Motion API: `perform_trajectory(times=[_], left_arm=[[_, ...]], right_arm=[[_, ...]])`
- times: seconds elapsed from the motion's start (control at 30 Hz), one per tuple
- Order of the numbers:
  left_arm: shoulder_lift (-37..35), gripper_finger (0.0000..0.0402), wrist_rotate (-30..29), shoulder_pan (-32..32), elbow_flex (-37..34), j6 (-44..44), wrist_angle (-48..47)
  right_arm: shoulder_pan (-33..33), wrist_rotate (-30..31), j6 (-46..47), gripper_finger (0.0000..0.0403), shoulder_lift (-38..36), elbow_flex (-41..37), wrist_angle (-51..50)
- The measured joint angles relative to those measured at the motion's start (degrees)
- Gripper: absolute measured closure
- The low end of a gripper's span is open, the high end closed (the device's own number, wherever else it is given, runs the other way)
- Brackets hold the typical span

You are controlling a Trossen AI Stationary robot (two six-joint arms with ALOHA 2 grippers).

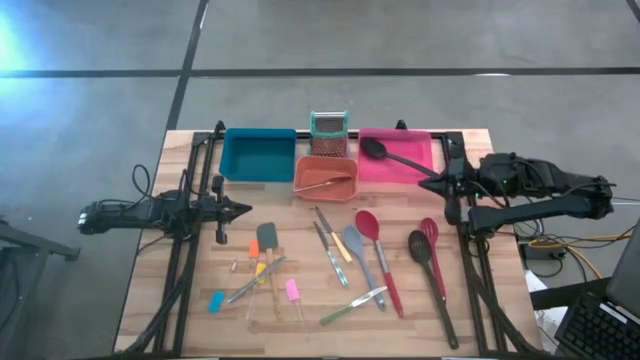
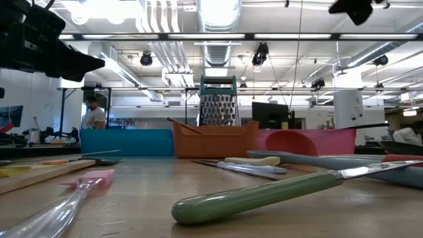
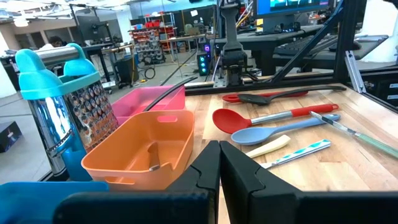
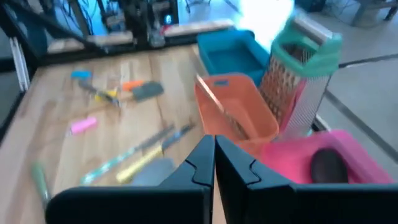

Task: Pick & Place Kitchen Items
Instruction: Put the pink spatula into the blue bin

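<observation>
Many kitchen items lie loose on the wooden table: a red spoon (image 1: 378,255), a light blue spoon (image 1: 358,250), a black spoon (image 1: 430,275), a grey spatula (image 1: 267,240), knives and short tools with coloured handles (image 1: 292,292). A black spoon (image 1: 395,157) lies in the pink bin (image 1: 415,140), its handle over the rim. A slim utensil (image 1: 325,185) lies in the orange bin (image 1: 345,170). My left gripper (image 1: 245,210) is shut and empty, level at the table's left side. My right gripper (image 1: 425,186) is shut and empty, raised near the pink bin's near right corner.
A blue bin (image 1: 258,153) stands at the far left of the row of bins, and a teal-topped metal grater (image 1: 328,132) stands behind the orange bin. Dark arm frames run along both table sides. A black spoon's handle lies closest to the near edge.
</observation>
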Motion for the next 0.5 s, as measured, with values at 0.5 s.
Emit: perform_trajectory(times=[0.5], left_arm=[[0.0, 0.0388, 0.0, 0.0, 0.0, 2.7, 0.0]], right_arm=[[0.0, -8.4, -3.3, 0.0394, -21.2, -7.2, -3.8]])
